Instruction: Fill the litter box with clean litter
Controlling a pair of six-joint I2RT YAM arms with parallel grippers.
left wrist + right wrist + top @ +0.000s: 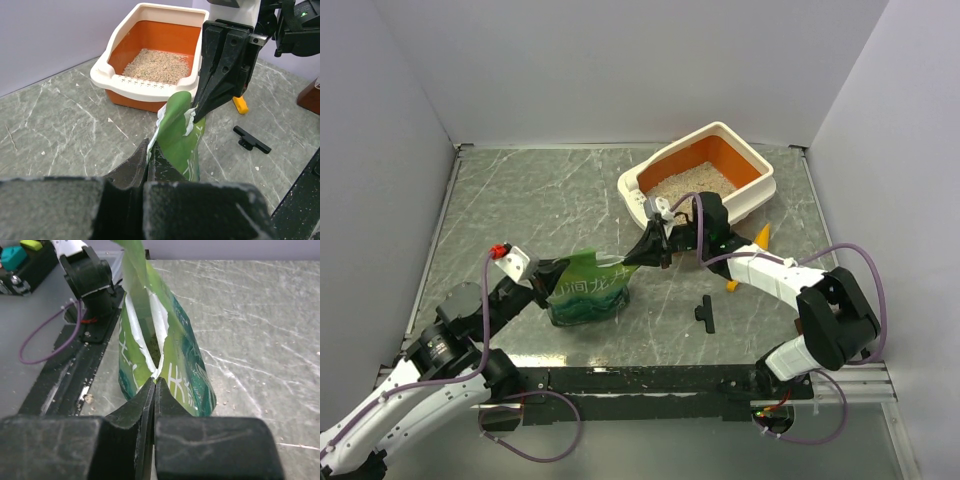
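Two claws share one load on the grey tabletop [520, 200]. The left claw [148, 150] is clamped on the near end of the green bag [588, 292], and the right claw [640, 257] is pinched tight on the bag's torn upper edge. The bag sits on the tabletop between them, its mouth gaping to show white lining.

The litter box [720, 128] stands at the far right, just past the right claw, its orange floor only partly covered by clean litter [692, 183]. By that showing, the fill is unfinished and the bag has yet to be raised over the rim.

The hazards lie in the grip and the route. Each claw seems to hold only a thin fold of crinkled film, so the weight of the contents could pull the film free once the bag leaves the tabletop. A slip on either side would likely drop the bag and scatter grains. With the mouth open, any tilt before it clears the slotted rim would spill litter short of the box. If the arms draw apart, the opening could be stretched flat or the tear lengthened.

The right arm works close to the box's near corner, with the yellow-orange scoop [760, 237] beside it. A careless swing could shove either. A small black piece [706, 313] lies apart.
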